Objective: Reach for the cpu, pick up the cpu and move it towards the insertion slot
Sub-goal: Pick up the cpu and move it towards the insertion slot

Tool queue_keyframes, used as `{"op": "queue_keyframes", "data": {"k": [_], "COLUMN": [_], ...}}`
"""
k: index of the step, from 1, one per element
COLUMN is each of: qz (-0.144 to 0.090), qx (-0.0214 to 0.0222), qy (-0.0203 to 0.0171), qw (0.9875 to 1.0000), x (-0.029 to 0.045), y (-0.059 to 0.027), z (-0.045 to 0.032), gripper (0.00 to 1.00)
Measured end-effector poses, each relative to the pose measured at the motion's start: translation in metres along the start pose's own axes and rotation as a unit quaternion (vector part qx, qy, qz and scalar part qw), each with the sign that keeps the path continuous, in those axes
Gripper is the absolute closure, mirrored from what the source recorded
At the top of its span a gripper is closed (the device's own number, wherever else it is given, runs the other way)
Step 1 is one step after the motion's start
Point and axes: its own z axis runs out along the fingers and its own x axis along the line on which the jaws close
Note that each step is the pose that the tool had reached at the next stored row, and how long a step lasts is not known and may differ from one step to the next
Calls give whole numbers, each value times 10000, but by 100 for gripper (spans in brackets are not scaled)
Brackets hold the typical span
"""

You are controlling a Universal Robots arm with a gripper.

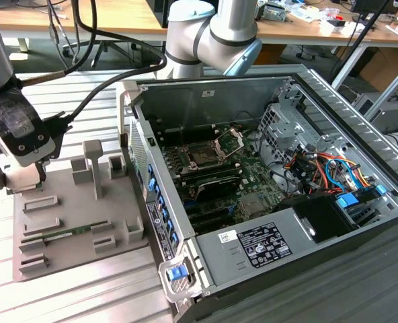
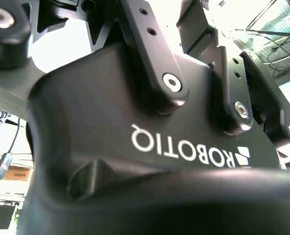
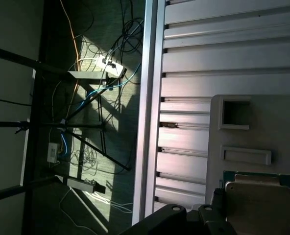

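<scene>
In the exterior view my gripper (image 1: 15,176) hangs at the far left, low over the back corner of the grey plastic tray (image 1: 71,202). The cpu (image 3: 258,199), a pale beige square chip with a green rim, is held above the tray in the first wrist view, right beside the dark gripper parts at that picture's edge. The gripper holds the chip. The insertion slot (image 1: 202,156) is the square socket with a dark centre on the green motherboard inside the open computer case. Its metal load plate (image 1: 230,140) is hinged up.
The case wall (image 1: 142,161) stands between tray and motherboard. A green memory stick (image 1: 64,233) lies in a tray recess, and a grey upright post (image 1: 93,165) rises from the tray. Cables and a drive cage fill the case's right. The ribbed table edge (image 3: 152,122) drops to the floor.
</scene>
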Motion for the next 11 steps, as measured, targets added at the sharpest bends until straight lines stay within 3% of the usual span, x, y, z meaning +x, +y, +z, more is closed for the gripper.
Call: {"op": "queue_keyframes", "data": {"k": [11], "qz": [0], "qx": [0], "qy": [0], "qw": [10000], "x": [0], "y": [4], "z": [-101], "gripper": [45]}}
